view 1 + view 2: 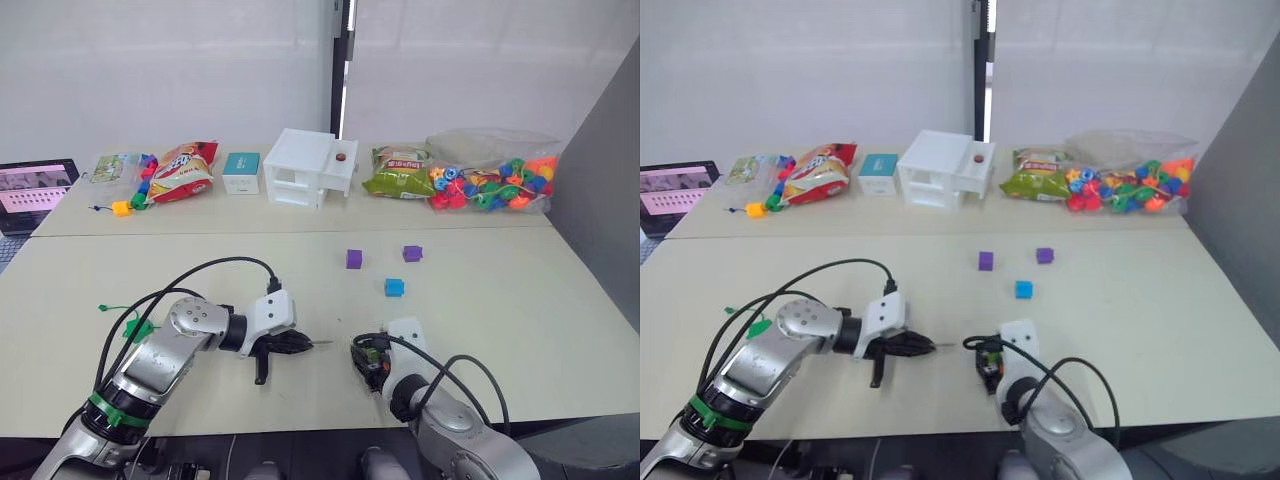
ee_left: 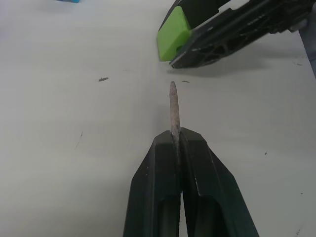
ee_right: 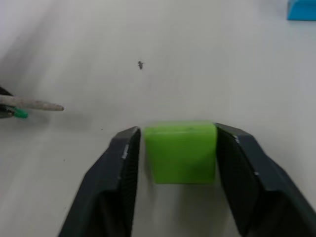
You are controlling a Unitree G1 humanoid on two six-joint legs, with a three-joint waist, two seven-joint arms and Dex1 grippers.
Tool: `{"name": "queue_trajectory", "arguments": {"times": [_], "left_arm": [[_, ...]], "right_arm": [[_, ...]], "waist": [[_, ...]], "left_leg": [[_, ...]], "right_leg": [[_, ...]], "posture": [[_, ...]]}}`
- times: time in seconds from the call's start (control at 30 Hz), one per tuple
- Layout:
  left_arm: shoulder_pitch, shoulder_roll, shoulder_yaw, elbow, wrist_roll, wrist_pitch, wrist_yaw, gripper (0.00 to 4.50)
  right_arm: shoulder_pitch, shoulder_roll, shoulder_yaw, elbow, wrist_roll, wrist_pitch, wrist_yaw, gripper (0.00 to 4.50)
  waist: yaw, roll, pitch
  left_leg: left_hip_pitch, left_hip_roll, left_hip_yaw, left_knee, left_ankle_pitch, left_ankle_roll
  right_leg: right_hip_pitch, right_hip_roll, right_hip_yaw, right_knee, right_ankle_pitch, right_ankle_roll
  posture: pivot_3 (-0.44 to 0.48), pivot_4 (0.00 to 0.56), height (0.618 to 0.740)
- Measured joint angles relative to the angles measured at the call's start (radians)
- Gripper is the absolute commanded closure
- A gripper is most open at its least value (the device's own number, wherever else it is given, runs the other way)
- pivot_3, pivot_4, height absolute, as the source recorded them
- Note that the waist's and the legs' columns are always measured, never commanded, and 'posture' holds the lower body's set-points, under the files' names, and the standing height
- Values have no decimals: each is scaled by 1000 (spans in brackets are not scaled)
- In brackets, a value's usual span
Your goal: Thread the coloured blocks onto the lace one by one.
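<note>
My left gripper [image 1: 300,342] is shut on the lace, whose stiff pale tip [image 2: 173,106] sticks out past the fingers. The green cord [image 1: 118,311] trails off to the left, with a green piece [image 1: 138,328] on it. My right gripper [image 3: 177,129] is open around a light green block [image 3: 181,150], just above the table. The tip [image 3: 34,104] points at that block with a small gap between them. Two purple blocks [image 1: 354,259] [image 1: 412,254] and a blue block [image 1: 394,288] lie loose further back on the table.
Along the back stand a white box [image 1: 305,168], a teal box [image 1: 240,172], snack bags [image 1: 182,170] [image 1: 398,172] and a clear bag of mixed beads [image 1: 495,180]. A yellow cube [image 1: 121,208] lies at back left near a screen [image 1: 35,190].
</note>
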Motion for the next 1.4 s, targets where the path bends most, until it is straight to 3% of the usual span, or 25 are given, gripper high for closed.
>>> {"name": "queue_trajectory", "arguments": {"times": [0.1, 0.3, 0.4, 0.47, 0.6, 0.73, 0.9, 1.03, 1.13, 1.37, 1.4], "left_arm": [[2, 5, 17, -29, -14, 29, 11, 4500], [36, 26, 42, -109, -45, 85, 36, 4500], [89, 57, 55, -159, -60, 106, 39, 4500], [115, 81, 62, -181, -75, 122, 39, 4500], [155, 110, 78, -209, -90, 126, 42, 4500], [193, 111, 79, -222, -94, 120, 54, 4500], [217, 111, 77, -221, -93, 110, 70, 4500], [224, 112, 77, -222, -93, 99, 76, 4500], [227, 112, 77, -225, -93, 99, 82, 4500], [227, 113, 76, -238, -93, 102, 95, 4500], [224, 112, 75, -240, -93, 104, 98, 4500]], "right_arm": [[-31, -77, -54, -45, 42, 4, 84, 17], [-171, -408, -207, -58, 231, 23, 445, 17], [-253, -630, -190, 53, 295, -49, 749, 17], [-323, -701, -129, 173, 255, -171, 911, 17], [-462, -725, 46, 421, 84, -455, 1123, 17], [-615, -669, 159, 693, -62, -692, 1274, 17], [-728, -587, 221, 929, -153, -837, 1377, 17], [-772, -567, 235, 987, -192, -854, 1428, 17], [-775, -558, 236, 974, -214, -846, 1444, 767], [-702, -547, 214, 879, -231, -835, 1402, 3147], [-691, -546, 208, 863, -235, -829, 1391, 3170]], "waist": [[1, 0, 0], [1, -1, 1], [-2, -2, 1], [-1, -2, 1], [0, -3, 2], [1, -3, 2], [6, -3, 2], [6, -3, 2], [4, -3, 2], [5, -3, 2], [4, -3, 2]], "left_leg": [[0, 0, 0, 0, 0, 0], [0, 0, 0, 0, 0, 0], [1, 1, 1, 0, -1, 1], [1, 1, 1, 0, -1, 1], [1, 1, 2, 1, -1, 1], [1, 1, 3, 1, -1, 1], [-1, 0, 3, 1, -1, 1], [-1, 0, 3, 1, -1, 1], [-1, 0, 2, 1, -1, 1], [0, 0, 2, 1, -1, 1], [0, 0, 2, 1, -1, 1]], "right_leg": [[0, 0, 0, 0, 0, 0], [2, 0, 0, -1, 0, 0], [3, 1, 0, -2, 0, 0], [3, 1, 0, -2, 0, 0], [3, 0, 0, -2, 0, 0], [1, 0, 0, -2, 0, 0], [0, -1, 0, -2, 0, 0], [0, -1, 0, -2, 0, 0], [0, -1, 0, -2, 0, 0], [1, -1, 0, -1, 0, 0], [0, -1, 0, -1, 0, 0]], "posture": [[0, 150, 740], [0, 150, 740], [0, 150, 740], [0, 150, 740], [0, 150, 740], [0, 150, 740], [0, 150, 740], [0, 150, 740], [0, 150, 740], [0, 150, 740], [0, 150, 740]]}}
